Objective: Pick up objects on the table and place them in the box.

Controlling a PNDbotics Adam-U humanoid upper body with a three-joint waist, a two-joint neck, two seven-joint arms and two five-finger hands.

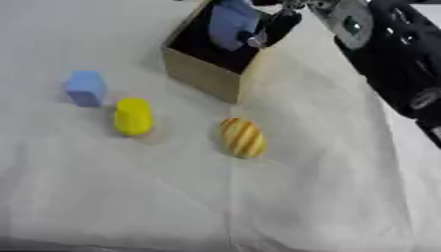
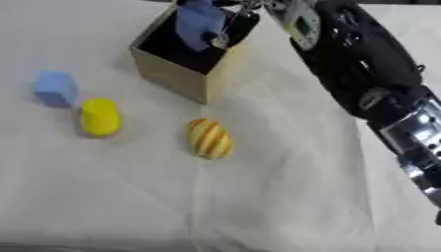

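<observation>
- Box (image 1: 203,75) is sitting at the far centre of the table (image 1: 319,197), turned corner-on to the camera; tan board walls, dark inside, open top.
- Right arm (image 2: 362,74) is coming in from the upper right, black shell with a silver joint lower down, reaching across to the box's open top.
- Right hand (image 1: 277,22) is hovering over the box mouth with fingers curling round a blue object (image 1: 231,23); the object is sitting partly inside the opening and looks soft-edged and matte.
- Left hand isn't showing in either view.
- Table is wearing a white cloth, wrinkled, with a crease running down from the box's near corner.
- Striped egg-shaped object (image 1: 242,138), yellow with orange bands, is lying on the cloth just in front of the box's near corner, not touching it.
- Yellow cylinder (image 1: 134,116) with rounded ends is lying to the left of the egg, well apart from it.
- Light blue block (image 1: 86,88) is sitting just beyond and left of the cylinder, nearly touching.
- Nothing is blocking the three loose pieces.
</observation>
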